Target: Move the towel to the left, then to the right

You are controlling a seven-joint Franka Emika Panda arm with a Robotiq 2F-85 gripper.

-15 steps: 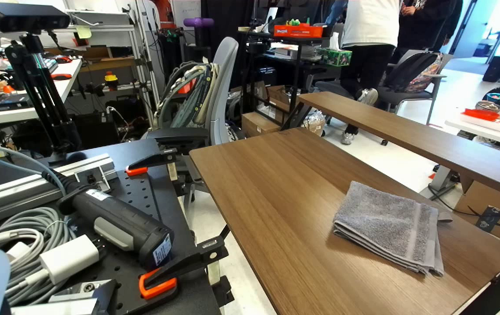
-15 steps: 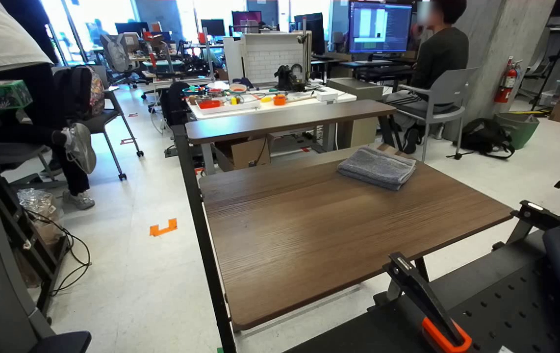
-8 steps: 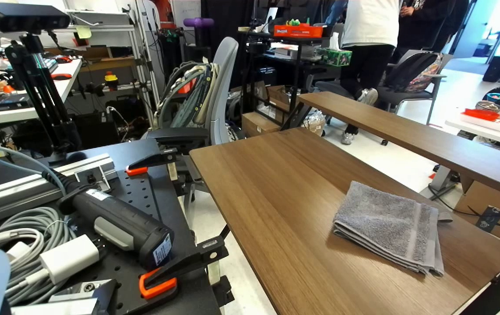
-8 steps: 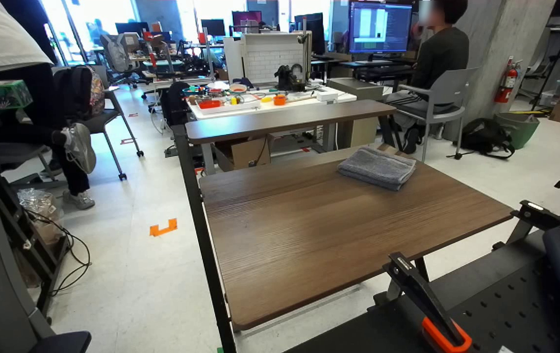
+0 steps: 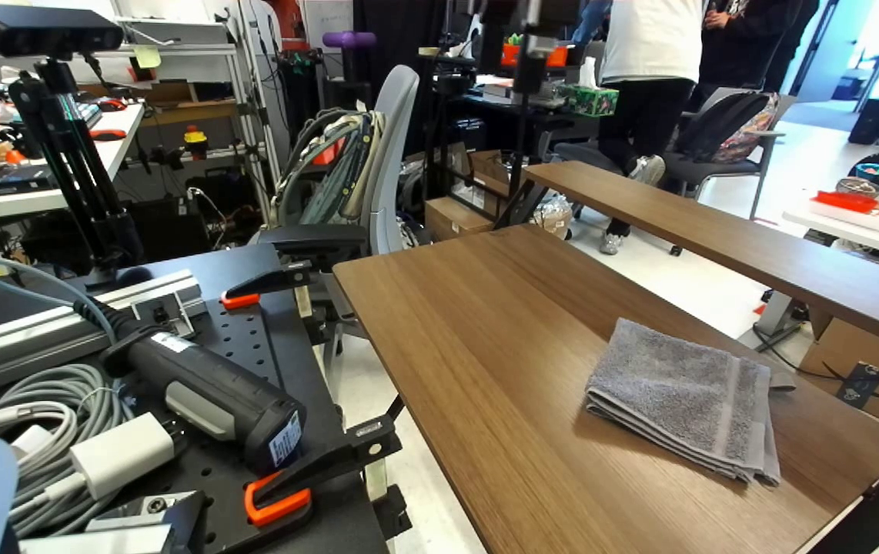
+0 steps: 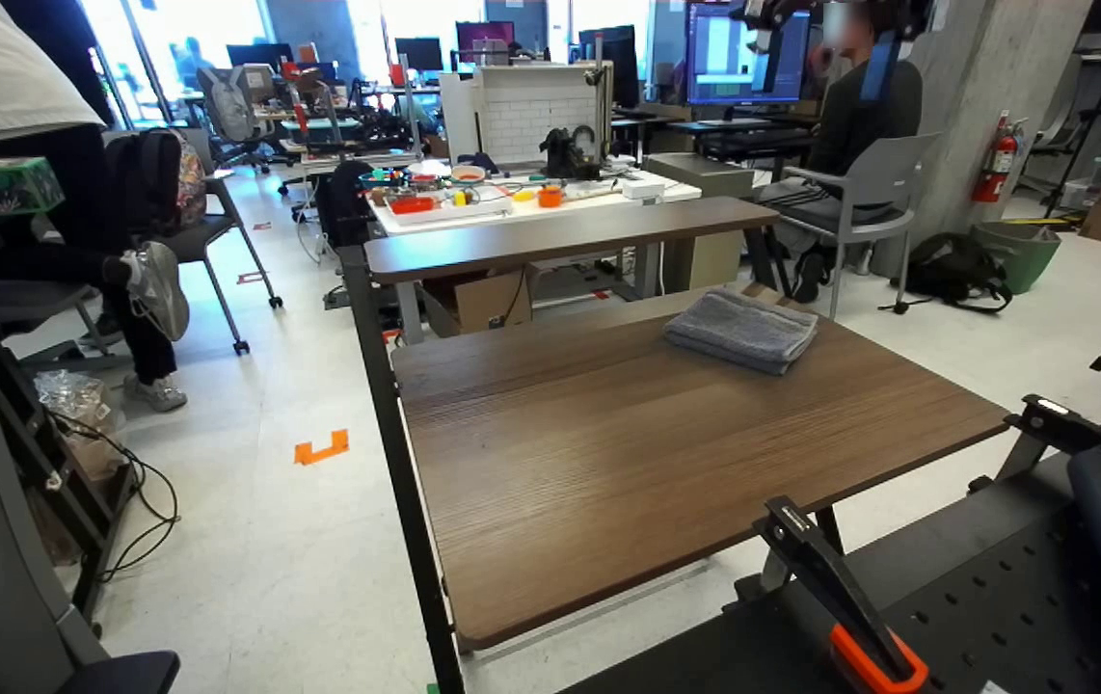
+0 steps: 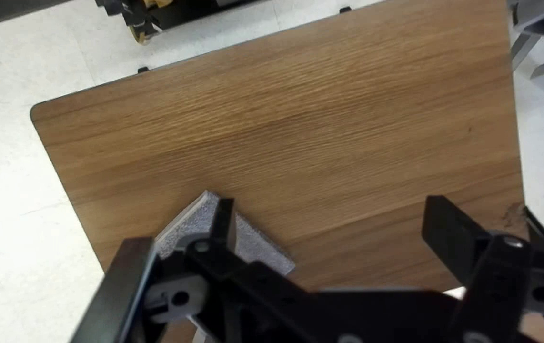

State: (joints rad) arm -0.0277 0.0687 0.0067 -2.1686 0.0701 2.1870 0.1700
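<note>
The grey folded towel [image 5: 682, 400] lies flat on the brown wooden table [image 5: 486, 346]. In an exterior view the towel [image 6: 741, 331] sits near the table's far edge. My gripper [image 7: 330, 209] is open and empty in the wrist view, with its fingers wide apart. The towel [image 7: 258, 245] is at the lower left there, behind the left finger, which hides part of it. The gripper also shows at the top edge of both exterior views [image 5: 511, 73] [image 6: 825, 58], high above the table and apart from the towel.
A raised wooden shelf [image 5: 716, 231] runs along one long side of the table. A black bench [image 5: 285, 354] with orange-tipped clamps [image 5: 278, 504], cables and a black handheld device [image 5: 208, 400] stands along the opposite side. A black post [image 6: 406, 472] stands at the table's end.
My gripper has come into view at the top of both exterior views; it was out of sight there in the earlier frames. The towel has not moved.
</note>
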